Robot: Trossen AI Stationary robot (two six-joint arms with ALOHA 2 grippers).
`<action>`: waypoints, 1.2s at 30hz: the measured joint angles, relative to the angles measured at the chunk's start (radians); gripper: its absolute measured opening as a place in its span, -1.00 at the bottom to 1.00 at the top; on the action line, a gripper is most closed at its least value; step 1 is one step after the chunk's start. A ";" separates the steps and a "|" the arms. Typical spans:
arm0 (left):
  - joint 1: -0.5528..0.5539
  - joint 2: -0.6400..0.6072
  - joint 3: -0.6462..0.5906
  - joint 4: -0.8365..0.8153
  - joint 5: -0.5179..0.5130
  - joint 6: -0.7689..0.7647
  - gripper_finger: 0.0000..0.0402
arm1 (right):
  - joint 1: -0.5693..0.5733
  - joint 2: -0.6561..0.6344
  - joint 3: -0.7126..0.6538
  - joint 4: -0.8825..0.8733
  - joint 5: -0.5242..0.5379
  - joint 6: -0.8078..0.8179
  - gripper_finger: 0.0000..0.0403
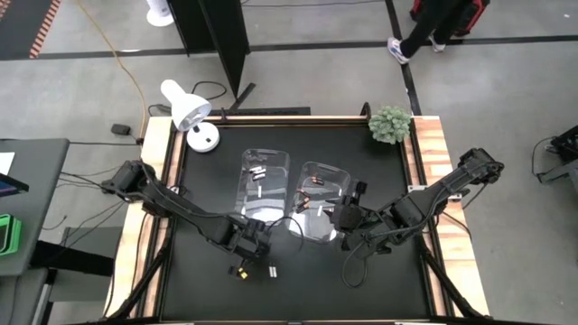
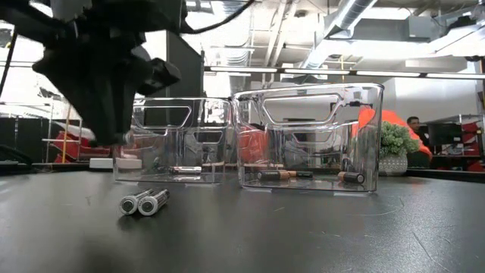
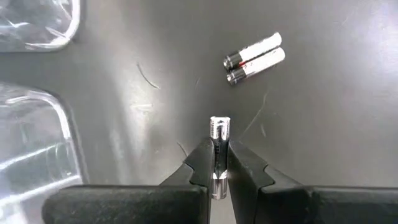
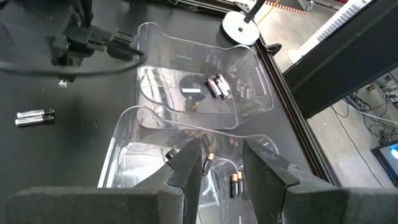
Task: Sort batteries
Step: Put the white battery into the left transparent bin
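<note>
— Above the mat, what are you holding?
— Left gripper point(image 3: 216, 163) is clamped on a white battery point(image 3: 219, 149); right gripper point(image 4: 222, 163) hangs parted, empty, over the copper-end bin point(image 4: 134, 152).
— Risk?
— Thin grip; it could slip, roll toward the loose pair point(image 3: 255, 58).

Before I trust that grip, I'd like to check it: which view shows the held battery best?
The left wrist view: the battery sits pinched between the left gripper fingers, its silver end out. The right wrist view shows it as a tiny speck. In the high and low views the arm hides it.
</note>
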 joint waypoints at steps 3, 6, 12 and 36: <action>0.000 -0.036 0.000 -0.020 -0.009 -0.001 -0.89 | 0.000 0.000 0.000 0.000 0.000 0.000 -0.34; 0.000 -0.080 0.000 -0.039 -0.033 -0.007 -0.89 | 0.000 0.000 0.000 0.000 0.000 0.000 -0.34; 0.000 -0.182 0.000 -0.042 -0.089 0.001 -0.89 | 0.000 0.000 0.000 0.000 0.000 -0.006 -0.34; 0.283 -0.335 0.001 0.027 -0.202 0.235 -0.89 | 0.006 0.000 0.000 0.004 0.000 0.003 -0.34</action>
